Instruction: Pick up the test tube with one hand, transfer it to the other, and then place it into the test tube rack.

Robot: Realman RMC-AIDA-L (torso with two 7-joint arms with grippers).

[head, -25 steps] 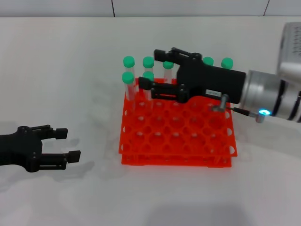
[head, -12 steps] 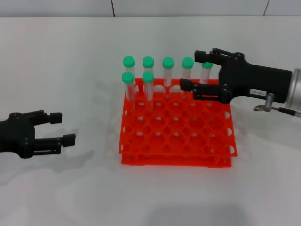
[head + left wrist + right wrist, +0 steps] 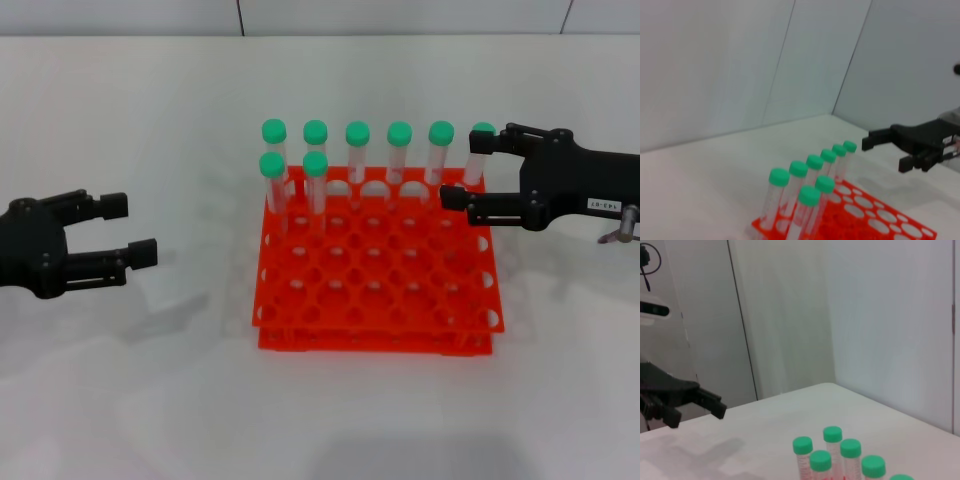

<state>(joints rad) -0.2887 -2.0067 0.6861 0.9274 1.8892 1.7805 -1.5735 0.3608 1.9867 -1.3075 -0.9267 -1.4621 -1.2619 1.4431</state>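
Now your left gripper [image 3: 135, 230] hangs with fingers apart, well left of the orange rack [image 3: 378, 290]. Eight green-capped tubes stand in it. Your right gripper [image 3: 470, 172] is spread at the back-right tube [image 3: 477, 152].

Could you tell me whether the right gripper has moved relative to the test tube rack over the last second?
Yes. The right gripper, jaws open and empty, has pulled back to the robot's right, from over the test tube rack's back-left tubes to its right edge.
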